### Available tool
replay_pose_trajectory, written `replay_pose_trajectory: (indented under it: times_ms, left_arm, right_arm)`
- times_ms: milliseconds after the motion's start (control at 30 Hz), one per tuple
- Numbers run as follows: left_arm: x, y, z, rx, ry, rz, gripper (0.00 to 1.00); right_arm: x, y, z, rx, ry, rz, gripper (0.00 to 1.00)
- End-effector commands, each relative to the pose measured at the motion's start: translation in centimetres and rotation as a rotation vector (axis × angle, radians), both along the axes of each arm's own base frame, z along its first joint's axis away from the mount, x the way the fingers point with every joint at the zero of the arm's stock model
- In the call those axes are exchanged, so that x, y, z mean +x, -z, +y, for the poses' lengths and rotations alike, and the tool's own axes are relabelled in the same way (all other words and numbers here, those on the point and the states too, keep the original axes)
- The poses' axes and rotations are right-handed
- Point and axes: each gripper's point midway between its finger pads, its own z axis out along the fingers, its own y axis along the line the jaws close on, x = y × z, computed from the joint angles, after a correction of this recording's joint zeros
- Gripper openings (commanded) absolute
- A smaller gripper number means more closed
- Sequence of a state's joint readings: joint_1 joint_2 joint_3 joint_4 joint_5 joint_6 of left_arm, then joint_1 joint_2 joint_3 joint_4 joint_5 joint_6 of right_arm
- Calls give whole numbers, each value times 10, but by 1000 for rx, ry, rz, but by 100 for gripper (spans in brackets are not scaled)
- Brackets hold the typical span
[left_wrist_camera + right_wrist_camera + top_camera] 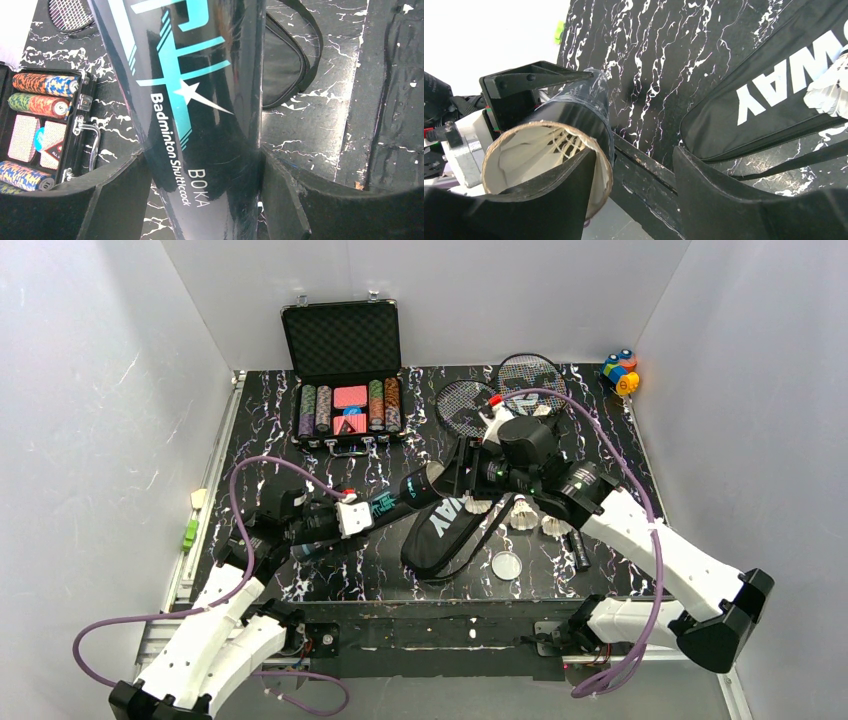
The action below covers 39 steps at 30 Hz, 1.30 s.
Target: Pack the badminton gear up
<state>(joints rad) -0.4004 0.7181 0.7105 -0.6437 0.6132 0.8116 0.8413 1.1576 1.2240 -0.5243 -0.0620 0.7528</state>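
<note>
One black tube (200,125), left jaws clamped around it, right jaws wide apart, empty, at its mouth.

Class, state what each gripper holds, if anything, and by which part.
Left gripper clamps the black tube across its printed body, where it reads BOKA. Right gripper holds nothing.

The case (345,410) is placed at the back left of the table (600,440), the two rackets (465,405) are laid side by side to its right, and the blocks (620,372) are set at the back right corner. The bag (445,535) is laid at the front centre, with the tube (395,502) to its left and one shuttlecock lying on it and two just beside its right edge. One further shuttlecock (539,150) is seated inside the tube's open end.
</note>
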Motion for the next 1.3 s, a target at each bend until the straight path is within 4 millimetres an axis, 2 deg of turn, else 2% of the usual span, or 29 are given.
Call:
replay_pose_trajectory:
  times_ms: [0, 133, 267, 433, 533, 600, 700, 867, 1000, 1100, 1167, 1267]
  left_arm:
    - [-2, -33, -10, -60, 51, -85, 27]
    - [-3, -29, -10, -56, 52, -78, 26]
    - [-2, -20, -7, -34, 43, -70, 25]
    - [3, -9, -3, -6, 9, -51, 21]
    - [3, -4, -1, 0, 3, -48, 20]
    - [3, -1, -1, 4, 1, -47, 19]
    - [5, 2, 1, 13, -11, -41, 20]
    - [7, 11, 6, 18, -73, 12, 20]
    - [1, 16, 8, 8, -101, 60, 20]
    - [-4, 16, 11, 3, -109, 58, 20]
    - [-6, 16, 12, 0, -112, 57, 19]
    - [-7, 17, 12, 1, -114, 60, 19]
  right_arm:
    - [-6, -9, 18, 39, -74, -4, 65]
    - [-5, -9, 28, 40, -96, 4, 66]
    - [0, -34, 24, 45, -80, -43, 76]
    - [2, -76, -10, 80, 6, -155, 85]
    - [3, -86, -34, 92, 70, -179, 86]
    - [6, -84, -52, 89, 135, -174, 86]
    - [18, -57, -77, 61, 241, -93, 85]
    - [36, 27, -100, -74, 349, 92, 83]
    - [55, 84, -117, -255, 430, 120, 82]
    - [65, 111, -123, -349, 439, 124, 82]
    - [70, 128, -120, -390, 421, 155, 82]
    - [75, 142, -105, -369, 399, 211, 82]
